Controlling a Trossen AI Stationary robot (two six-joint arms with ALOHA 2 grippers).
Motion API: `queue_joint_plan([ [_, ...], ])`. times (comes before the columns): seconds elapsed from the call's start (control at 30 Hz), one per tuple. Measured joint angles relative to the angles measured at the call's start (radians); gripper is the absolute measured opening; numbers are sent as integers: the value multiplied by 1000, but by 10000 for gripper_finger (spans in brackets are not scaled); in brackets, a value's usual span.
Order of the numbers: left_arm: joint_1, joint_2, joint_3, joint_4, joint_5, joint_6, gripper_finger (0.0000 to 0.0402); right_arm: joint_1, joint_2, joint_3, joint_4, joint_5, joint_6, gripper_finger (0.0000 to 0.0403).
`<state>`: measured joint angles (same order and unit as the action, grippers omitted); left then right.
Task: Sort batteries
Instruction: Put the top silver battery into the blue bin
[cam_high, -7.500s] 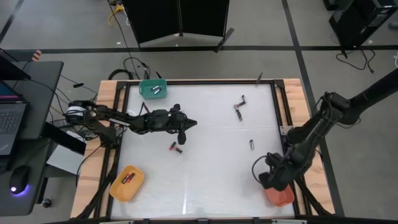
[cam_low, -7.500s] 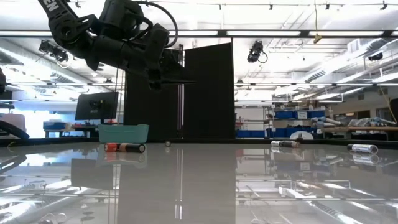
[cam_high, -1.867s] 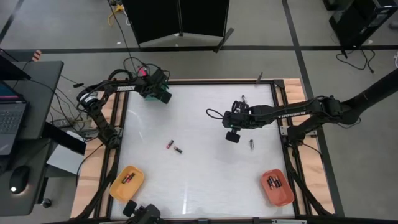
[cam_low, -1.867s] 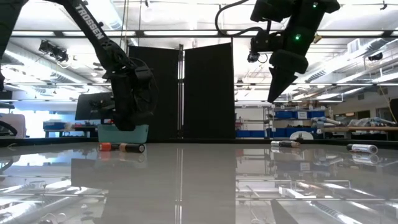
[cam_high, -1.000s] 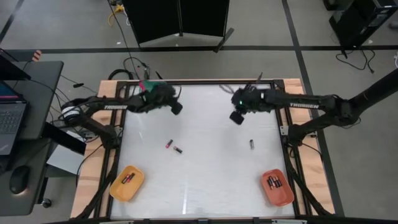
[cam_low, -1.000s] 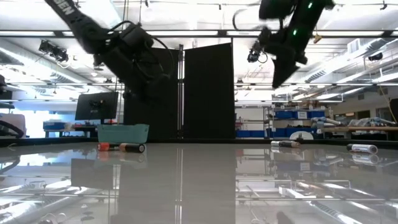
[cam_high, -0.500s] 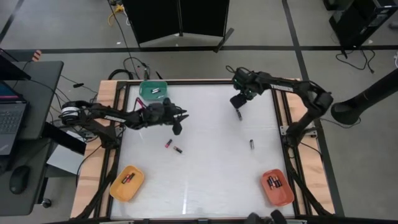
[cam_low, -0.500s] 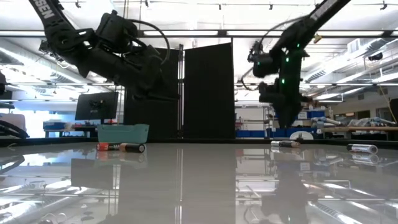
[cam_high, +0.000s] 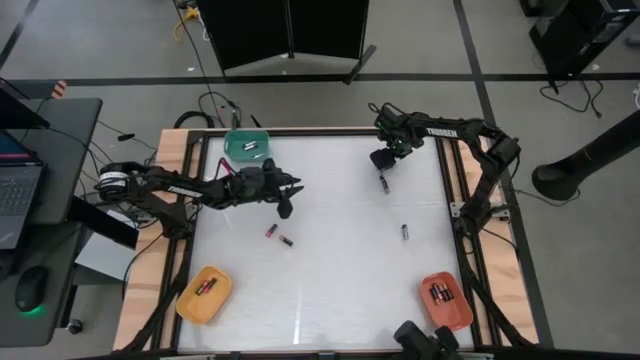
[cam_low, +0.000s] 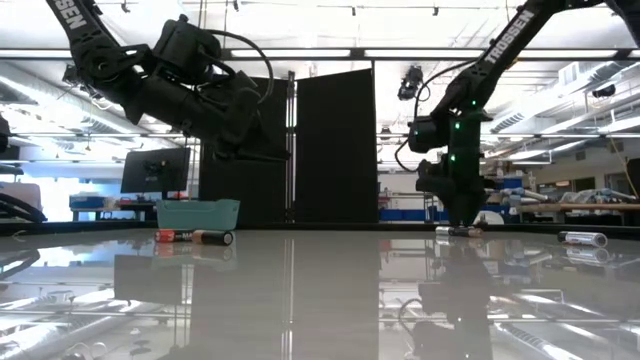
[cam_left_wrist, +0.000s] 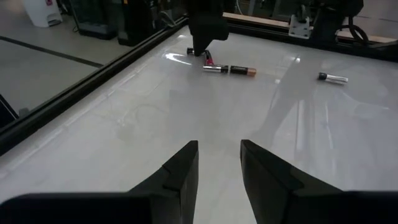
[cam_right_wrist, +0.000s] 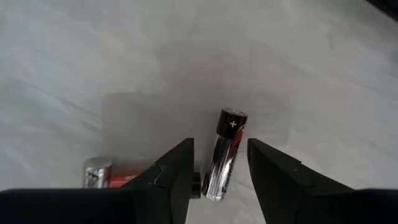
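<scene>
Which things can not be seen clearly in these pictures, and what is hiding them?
- Second battery beside the battery between the right gripper fingers: partly hidden by a finger in the right wrist view.
- Green tray contents: too small in the high view; hidden by its wall in the low view.
- Printing on the two batteries near the left gripper: too small in the high view.

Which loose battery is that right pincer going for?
The upright-looking one lying between the right pincer's open fingers, plus end showing; another battery lies beside.
</scene>
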<state>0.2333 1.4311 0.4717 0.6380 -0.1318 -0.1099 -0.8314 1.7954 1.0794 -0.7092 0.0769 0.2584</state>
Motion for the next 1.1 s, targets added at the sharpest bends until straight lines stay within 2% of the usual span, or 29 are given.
queue_joint_plan([
  [0.23,0,0,0,0,0,-3,127,-14,38,5,6,-9,0,142],
  [0.57,0,0,0,0,0,-7,127,-14,27,2,14,-8,-35,59],
  [0.63,-4,0,0,6,0,-14,127,-14,15,-1,13,-3,-47,58],
  [0.93,-37,2,0,125,-3,-17,127,1,-149,-2,10,23,-71,58],
  [1.03,-46,2,0,189,16,-2,127,49,-215,-9,64,24,-73,58],
  [1.1,-50,2,0,230,25,-1,127,92,-256,-31,138,-12,-78,58],
])
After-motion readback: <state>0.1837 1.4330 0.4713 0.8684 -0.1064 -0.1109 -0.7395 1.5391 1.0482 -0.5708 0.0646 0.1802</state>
